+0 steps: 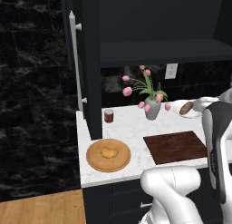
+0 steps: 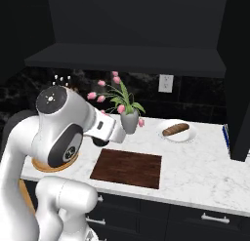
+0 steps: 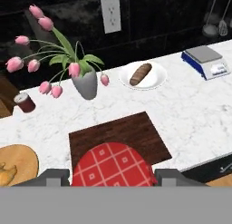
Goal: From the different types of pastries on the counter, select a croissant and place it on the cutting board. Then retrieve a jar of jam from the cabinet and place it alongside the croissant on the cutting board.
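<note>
Your claw (image 3: 112,180) clamped on the red-checked jar of jam (image 3: 111,164), cutting board (image 3: 122,130) on the counter (image 3: 190,105) at 12 o'clock beyond it, croissant (image 3: 5,173) on the round plate (image 3: 22,156) at 9 o'clock, brown pastry (image 3: 140,74) at 1 o'clock.

Tulip vase (image 3: 85,85), wall outlet (image 3: 110,14), kitchen scale (image 3: 206,60).

No legible text, label, brand name, numeral or sign is recorded on any item. A red top with a white lattice pattern (image 3: 112,166), seen in the hand view just in front of the cutting board (image 3: 118,134), carries pattern only, no lettering. The kitchen scale (image 3: 206,60), well right of the cutting board, shows a blank face.
</note>
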